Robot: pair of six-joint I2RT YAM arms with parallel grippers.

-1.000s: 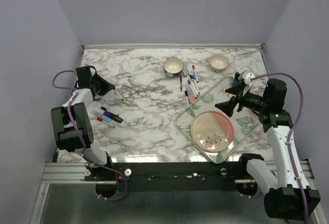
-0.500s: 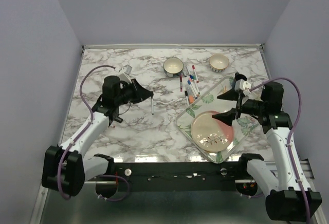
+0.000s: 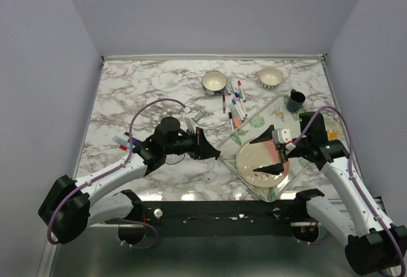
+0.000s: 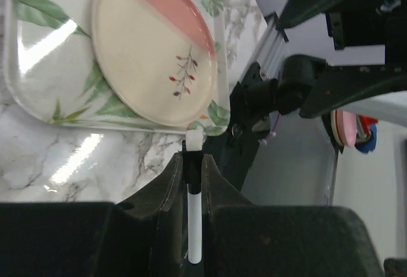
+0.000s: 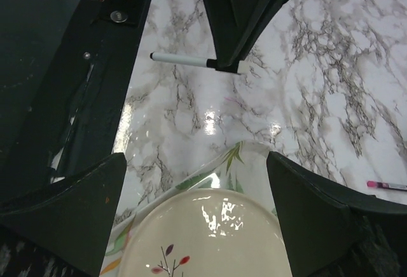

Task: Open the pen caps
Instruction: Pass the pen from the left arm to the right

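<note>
The left end effector (image 4: 193, 166) is closed narrowly on a thin white-barrelled marker pen (image 4: 195, 226). It holds the pen above the white marbled bench (image 3: 146, 93), near the middle of the near edge and just beside the near-left corner of the clear glass tray with leaf print (image 3: 253, 123). A dark stretch of the pen sits between the fingers and a short white end pokes out past them. Whether that dark stretch is a cap is hard to make out.

The right end effector (image 3: 254, 159) stands wide apart with nothing in it, over the round pink-and-cream plate (image 5: 203, 226) lying in the tray. Its fingers hide part of the plate from above.

The small red and blue pen caps (image 3: 236, 104) sit on a loose cluster of pens near the middle of the far edge, between the dark-rimmed bowl (image 3: 214, 82) and the tray. They are too small to count. More capped pens (image 3: 122, 142) lie near the left edge, mostly hidden by the left arm. Another pen with a pink-red end (image 5: 385, 185) is cut off at the border of the right wrist view.

A tan bowl (image 3: 271, 76) stands by the far edge. A dark cup (image 3: 294, 101) is at the tray's far-right corner, but I cannot tell whether it is on the tray or beside it.
</note>
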